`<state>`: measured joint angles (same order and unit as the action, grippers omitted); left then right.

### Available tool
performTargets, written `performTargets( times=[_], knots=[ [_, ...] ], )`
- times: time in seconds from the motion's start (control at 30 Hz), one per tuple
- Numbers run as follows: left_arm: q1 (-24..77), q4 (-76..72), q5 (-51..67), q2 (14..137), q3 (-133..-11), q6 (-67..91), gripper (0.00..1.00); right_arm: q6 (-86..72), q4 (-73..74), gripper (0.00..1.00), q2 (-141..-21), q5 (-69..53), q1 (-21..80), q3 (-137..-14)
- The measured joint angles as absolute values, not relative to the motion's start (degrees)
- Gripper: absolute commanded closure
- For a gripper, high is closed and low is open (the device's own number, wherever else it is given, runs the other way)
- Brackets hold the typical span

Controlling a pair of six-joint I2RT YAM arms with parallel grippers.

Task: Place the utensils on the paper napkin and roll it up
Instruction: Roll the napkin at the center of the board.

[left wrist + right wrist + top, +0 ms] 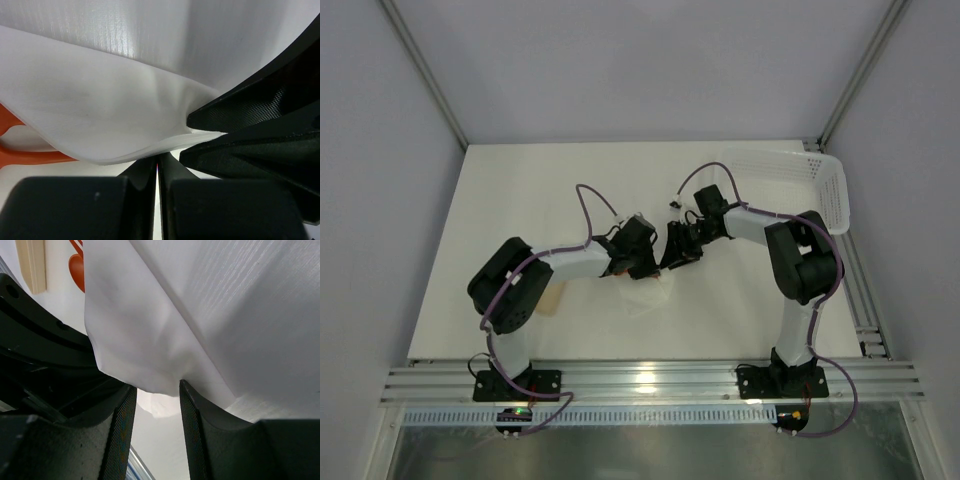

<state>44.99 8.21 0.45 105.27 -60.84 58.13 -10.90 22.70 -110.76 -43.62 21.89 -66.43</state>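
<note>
The paper napkin [648, 292] is a white sheet, lifted and folded over between the two grippers; it fills the left wrist view [110, 110] and the right wrist view [165, 315]. My left gripper [159, 169] is shut, its tips tucked at the napkin's raised lower edge; no paper shows in the slit between them. My right gripper [156, 386] is partly shut, with the napkin's edge draped across its tips. Its fingers [250, 125] reach in from the right. Orange utensils [22, 156] lie under the sheet. The spoon's bowl [76, 271] peeks out beside it.
A short beige piece [32, 264] lies near the spoon; from above it [555, 297] sits by the left arm's elbow. A white perforated basket [790, 180] stands at the back right. Both grippers [638, 258] [674, 252] nearly touch mid-table.
</note>
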Motion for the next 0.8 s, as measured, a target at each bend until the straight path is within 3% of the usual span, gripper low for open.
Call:
performTargets(
  times=[0.43,0.8],
  knots=[
    [45.32,8.14,-0.12,105.08,-60.82,58.13,0.89,-10.92,22.76,0.56,-111.53,-43.68,21.76,-66.98],
    [46.24,10.50,-2.48,100.44,-59.37,58.02,0.91,-10.90,22.68,0.56,-111.96,-42.98,21.74,-67.31]
  ],
)
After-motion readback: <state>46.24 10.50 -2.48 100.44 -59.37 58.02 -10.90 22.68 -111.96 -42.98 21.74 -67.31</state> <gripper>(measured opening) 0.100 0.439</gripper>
